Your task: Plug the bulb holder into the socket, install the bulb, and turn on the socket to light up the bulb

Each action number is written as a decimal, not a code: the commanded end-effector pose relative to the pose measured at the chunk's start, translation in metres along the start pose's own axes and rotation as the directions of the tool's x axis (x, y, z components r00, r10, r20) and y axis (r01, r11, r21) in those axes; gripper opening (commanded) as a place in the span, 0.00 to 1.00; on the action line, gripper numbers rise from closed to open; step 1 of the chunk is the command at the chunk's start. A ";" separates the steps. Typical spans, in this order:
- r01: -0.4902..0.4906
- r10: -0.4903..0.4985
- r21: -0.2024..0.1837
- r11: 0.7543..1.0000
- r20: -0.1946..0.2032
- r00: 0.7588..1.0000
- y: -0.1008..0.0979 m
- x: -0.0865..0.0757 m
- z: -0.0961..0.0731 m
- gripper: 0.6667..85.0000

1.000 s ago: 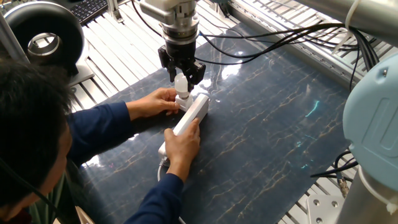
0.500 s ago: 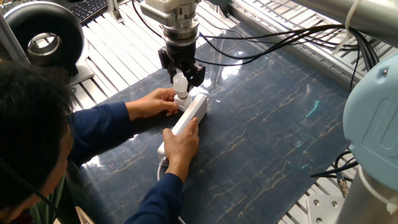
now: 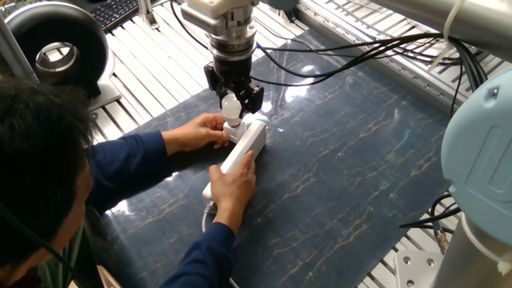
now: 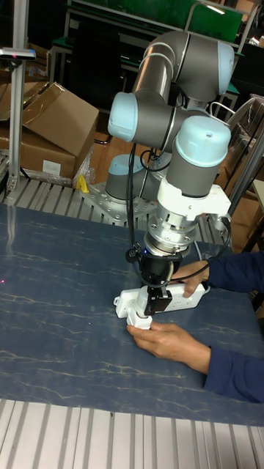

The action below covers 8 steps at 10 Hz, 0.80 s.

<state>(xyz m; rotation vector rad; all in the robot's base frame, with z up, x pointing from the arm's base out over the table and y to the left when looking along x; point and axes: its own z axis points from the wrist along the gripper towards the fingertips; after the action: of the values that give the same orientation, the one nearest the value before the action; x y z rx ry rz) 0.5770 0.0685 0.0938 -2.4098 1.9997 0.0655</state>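
The socket (image 3: 245, 147) is a long white power strip lying on the dark mat, also seen in the tall fixed view (image 4: 173, 301). At its far end stands the white bulb holder (image 3: 235, 128), plugged into the strip. The bulb (image 3: 231, 106) sits upright directly on top of the holder. My gripper (image 3: 232, 101) points straight down and is shut on the bulb, its black fingers on either side of it. In the tall fixed view my gripper (image 4: 152, 303) hides part of the bulb but not the holder.
A person at the left holds the strip with two hands: one hand (image 3: 200, 130) by the holder, the other hand (image 3: 234, 186) on the near end. Black cables (image 3: 344, 56) hang behind the arm. A round black device (image 3: 56, 48) stands at the far left.
The gripper with the bulb has shifted very slightly down. The person's hands and the socket have stayed in place.
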 end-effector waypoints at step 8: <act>-0.146 0.146 -0.021 0.989 -0.005 0.989 0.006 -0.003 0.000 0.00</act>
<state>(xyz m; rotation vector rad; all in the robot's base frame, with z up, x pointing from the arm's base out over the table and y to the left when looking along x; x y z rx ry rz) 0.5720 0.0675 0.0928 -2.3213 2.1357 0.0700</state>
